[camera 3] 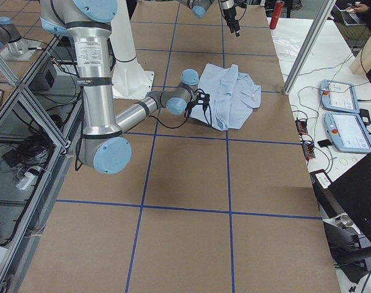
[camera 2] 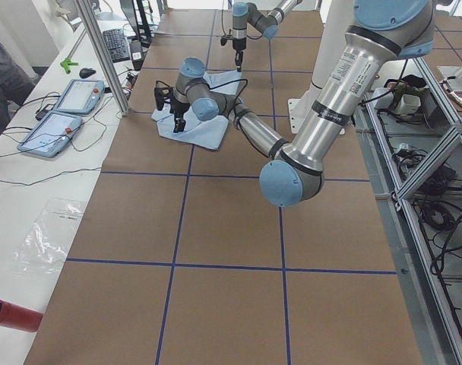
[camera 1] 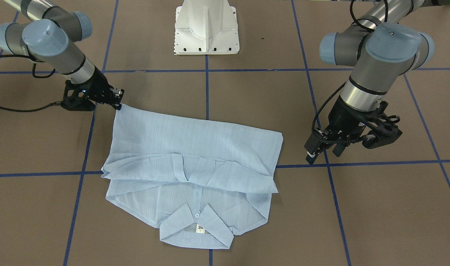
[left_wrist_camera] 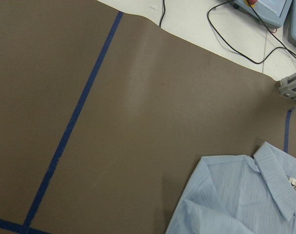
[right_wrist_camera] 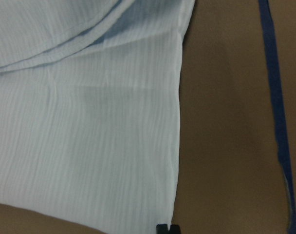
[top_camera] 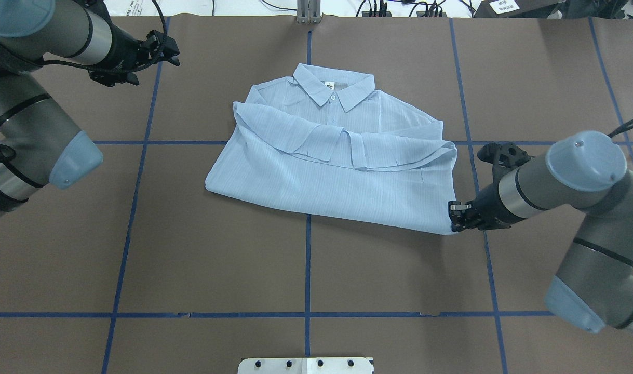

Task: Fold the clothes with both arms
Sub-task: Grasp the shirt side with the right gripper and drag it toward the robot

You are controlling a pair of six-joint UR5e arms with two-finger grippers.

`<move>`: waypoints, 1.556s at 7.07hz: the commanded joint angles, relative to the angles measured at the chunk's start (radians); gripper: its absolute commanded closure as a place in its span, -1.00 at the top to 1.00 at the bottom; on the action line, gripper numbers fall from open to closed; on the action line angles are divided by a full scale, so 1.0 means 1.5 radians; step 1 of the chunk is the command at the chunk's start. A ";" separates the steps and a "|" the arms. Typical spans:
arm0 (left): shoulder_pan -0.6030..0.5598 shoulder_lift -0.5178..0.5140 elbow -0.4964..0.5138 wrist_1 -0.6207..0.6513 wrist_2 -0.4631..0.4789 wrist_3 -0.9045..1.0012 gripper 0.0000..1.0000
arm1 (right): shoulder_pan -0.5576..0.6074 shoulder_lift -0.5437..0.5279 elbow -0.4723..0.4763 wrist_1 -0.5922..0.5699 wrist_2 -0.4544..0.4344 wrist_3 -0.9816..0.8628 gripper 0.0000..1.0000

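Note:
The pale-blue striped shirt [camera 1: 195,147] [top_camera: 332,176] lies flat on the brown table. Its sleeves are folded across the front and its collar [top_camera: 333,85] points away from the robot. My right gripper [camera 1: 118,100] [top_camera: 455,218] is low at the shirt's near right corner and shut on that corner. The right wrist view shows the cloth edge [right_wrist_camera: 177,122] running down to the fingertips. My left gripper [camera 1: 323,152] [top_camera: 163,49] hangs open above bare table, off the shirt's far left side, with nothing in it. The left wrist view shows the collar end of the shirt [left_wrist_camera: 240,195].
The white pedestal base [camera 1: 206,29] stands at the robot's side of the table. Blue tape lines [top_camera: 308,259] cross the brown surface. Beyond the far edge, a white bench holds tablets [camera 2: 64,114] and cables, with an aluminium post [camera 2: 102,53] beside it.

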 commanded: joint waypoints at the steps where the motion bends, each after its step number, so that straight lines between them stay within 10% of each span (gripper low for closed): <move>1: 0.000 0.012 -0.028 0.001 0.009 -0.001 0.98 | -0.086 -0.126 0.123 0.000 -0.001 0.001 -1.00; 4: 0.004 0.014 -0.033 0.001 0.009 0.001 0.98 | -0.319 -0.143 0.166 0.002 -0.002 0.096 -1.00; 5: 0.008 0.013 -0.035 0.001 0.009 0.001 0.98 | -0.331 -0.143 0.166 0.002 -0.002 0.123 0.87; 11: 0.175 0.004 -0.083 0.040 0.030 -0.119 0.97 | -0.049 0.044 0.151 0.004 -0.011 0.131 1.00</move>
